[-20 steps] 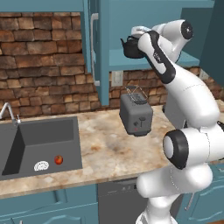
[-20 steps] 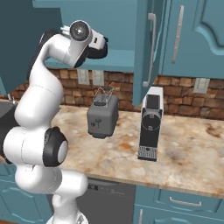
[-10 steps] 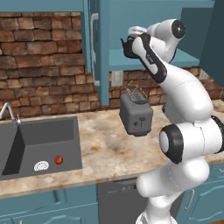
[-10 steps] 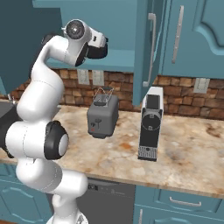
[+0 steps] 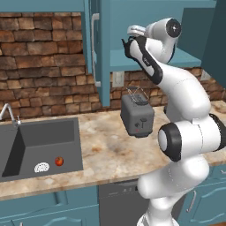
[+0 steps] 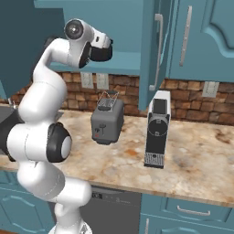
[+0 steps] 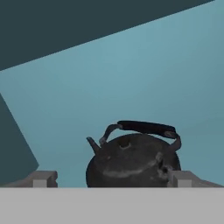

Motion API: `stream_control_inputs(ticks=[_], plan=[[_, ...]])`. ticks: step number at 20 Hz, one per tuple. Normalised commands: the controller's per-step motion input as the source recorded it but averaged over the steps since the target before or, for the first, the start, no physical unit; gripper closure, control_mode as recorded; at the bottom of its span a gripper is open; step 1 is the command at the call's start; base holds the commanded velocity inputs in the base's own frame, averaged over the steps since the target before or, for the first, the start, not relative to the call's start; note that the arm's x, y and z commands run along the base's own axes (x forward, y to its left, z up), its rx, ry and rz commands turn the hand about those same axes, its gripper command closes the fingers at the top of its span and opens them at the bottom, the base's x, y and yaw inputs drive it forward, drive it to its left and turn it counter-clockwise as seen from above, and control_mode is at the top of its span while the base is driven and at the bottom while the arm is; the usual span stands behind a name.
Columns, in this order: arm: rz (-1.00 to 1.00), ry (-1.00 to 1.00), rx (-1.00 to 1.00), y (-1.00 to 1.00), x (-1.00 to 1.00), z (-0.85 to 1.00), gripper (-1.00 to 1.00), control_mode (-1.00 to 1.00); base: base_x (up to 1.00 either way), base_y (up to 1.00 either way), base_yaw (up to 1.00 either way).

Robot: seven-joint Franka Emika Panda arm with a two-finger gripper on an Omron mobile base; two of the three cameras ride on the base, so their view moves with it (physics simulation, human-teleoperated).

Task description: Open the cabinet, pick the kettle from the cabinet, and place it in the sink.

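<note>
Reaching up into the open cabinet (image 5: 132, 26), the gripper (image 7: 111, 179) has its fingers (image 7: 41, 178) spread wide on either side of the kettle (image 7: 131, 159), not pinching it. Kettle sits upright on the cabinet shelf, spout toward the left of the hand view. Toaster (image 5: 137, 116) sits on the counter (image 5: 101, 145) below, and the sink (image 5: 39, 145) is off to the left.

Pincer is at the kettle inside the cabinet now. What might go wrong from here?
1. The pincer is open with fingertips flanking the kettle at its round body; closing there may slip off or shove it deeper. The arched handle sits higher.
2. The open cabinet door hangs between shelf and sink; the arm may clip it swinging out.
3. The toaster stands directly below the shelf; a dropped kettle would hit it.
</note>
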Motion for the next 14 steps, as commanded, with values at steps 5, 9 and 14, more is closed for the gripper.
stream_control_inputs(ticks=[5,9,14], plan=[[0.0,0.0,0.0,-0.1,0.1,0.0,-1.0,-1.0,0.0,0.0,0.0],[0.0,0.0,0.0,-0.16,0.06,0.0,-1.0,-1.0,0.0,0.0,0.0],[0.0,0.0,0.0,-0.2,0.06,0.0,-1.0,-1.0,0.0,0.0,0.0]])
